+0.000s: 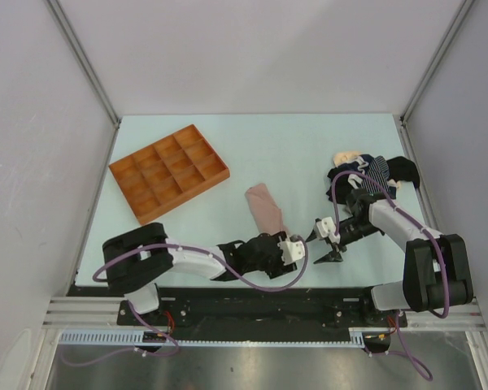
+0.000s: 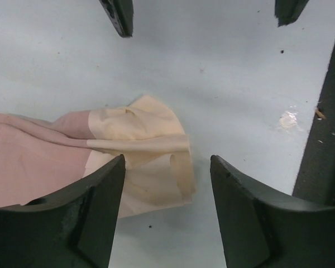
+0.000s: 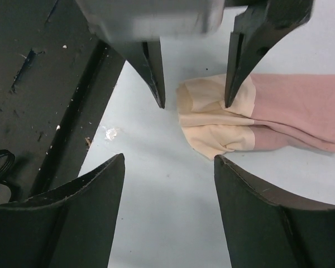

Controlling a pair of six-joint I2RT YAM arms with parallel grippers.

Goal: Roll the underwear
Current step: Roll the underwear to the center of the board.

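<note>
Table (image 1: pixel 309 146): spread beneath both pincers.
Orange tray (image 1: pixel 169 172): set well apart from the left pincer, far and to its left.
Underwear heap (image 1: pixel 372 171): piled beyond the right pincer, at the far right.
Pink-beige garment (image 1: pixel 265 206): laid flat, its cream end under the left pincer; the right pincer is faced from just beside it.
Left pincer (image 2: pixel 167 157): held wide, nothing gripped; one fingertip is seen over the cream end, the other over bare table.
Right pincer (image 3: pixel 170 158): held wide, nothing gripped.

One camera looks down from high on the whole pale bench (image 1: pixel 309 154). Two wrist cameras, close and low, share the pink-and-cream cloth underwear (image 2: pixel 139 134).
</note>
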